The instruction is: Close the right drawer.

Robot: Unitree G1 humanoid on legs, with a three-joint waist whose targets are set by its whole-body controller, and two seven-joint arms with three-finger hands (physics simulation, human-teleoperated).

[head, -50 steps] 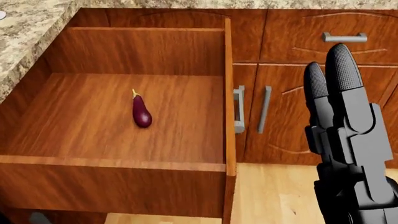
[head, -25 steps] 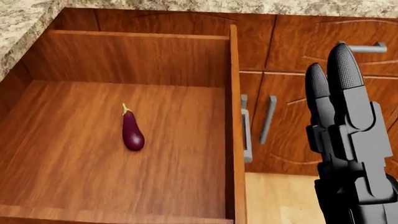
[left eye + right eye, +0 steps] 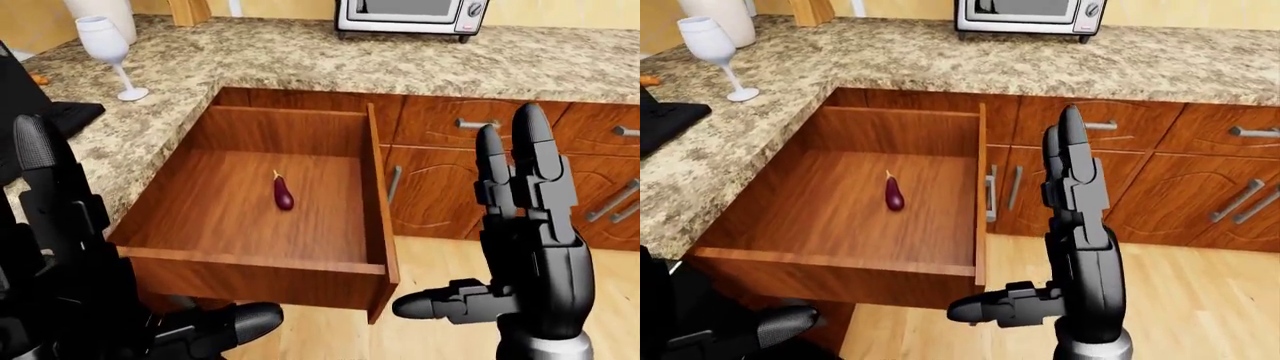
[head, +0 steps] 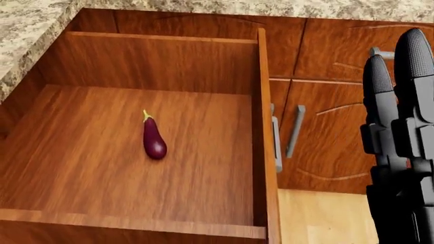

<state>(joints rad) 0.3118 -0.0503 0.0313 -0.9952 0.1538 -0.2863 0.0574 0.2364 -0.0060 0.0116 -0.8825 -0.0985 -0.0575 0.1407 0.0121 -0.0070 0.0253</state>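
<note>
The right drawer stands pulled far out from under the granite counter, its front panel toward the right of the left-eye view. A small purple eggplant lies on its wooden floor; it also shows in the head view. My right hand is open, fingers upright and thumb pointing left, to the right of the drawer's front panel and touching nothing. My left hand is open and empty at the bottom left, beside the drawer's left corner.
Closed cabinet doors and drawers with metal handles run to the right of the open drawer. A wine glass and a microwave stand on the counter. A black stove edge is at the left. Wooden floor lies below.
The head view has shifted, so the camera moved: the drawer first grew larger and slid down. My right hand now sits further right and higher in the view. The eggplant stays put in the drawer.
</note>
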